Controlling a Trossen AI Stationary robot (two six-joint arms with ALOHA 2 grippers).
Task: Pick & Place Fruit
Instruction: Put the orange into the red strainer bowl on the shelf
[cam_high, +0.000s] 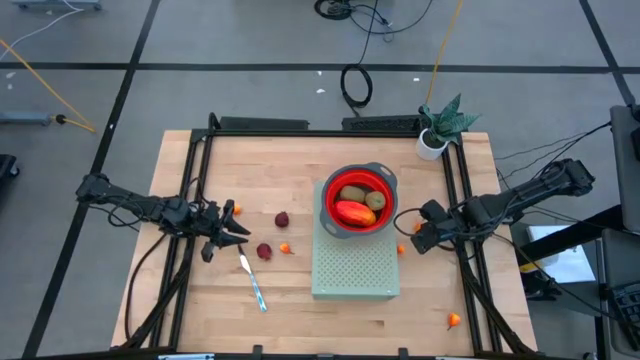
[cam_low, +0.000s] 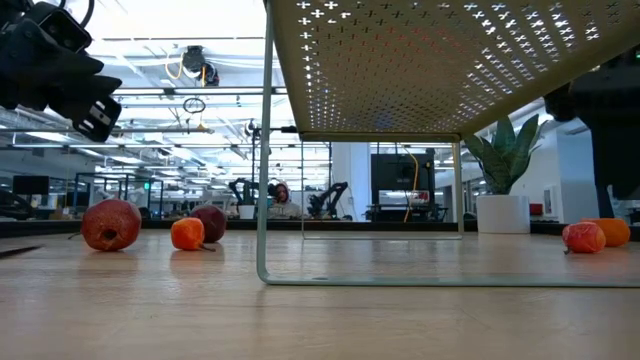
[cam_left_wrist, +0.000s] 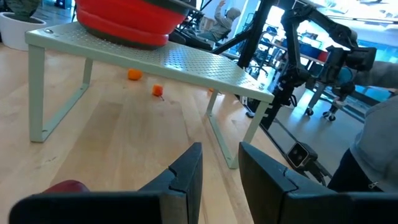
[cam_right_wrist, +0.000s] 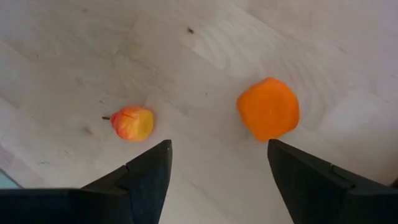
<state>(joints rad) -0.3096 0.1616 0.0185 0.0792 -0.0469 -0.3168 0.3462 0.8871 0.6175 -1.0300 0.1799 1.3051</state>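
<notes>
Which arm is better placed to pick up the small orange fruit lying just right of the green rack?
The right. Its open gripper hangs above the two small orange fruits beside the rack, both showing ahead of its fingers. The left gripper sits across the table near the dark red balls.

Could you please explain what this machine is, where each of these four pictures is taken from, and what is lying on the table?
Two dark robot arms work at a wooden table. One camera looks straight down, one sits at table height, and one rides on each wrist. A red bowl on a pale green perforated stand holds a red-orange fruit and two brown-green ovals. Dark red balls, tiny orange balls and a knife lie on the table. The left gripper is partly closed, and the right gripper is open and holds nothing.
</notes>
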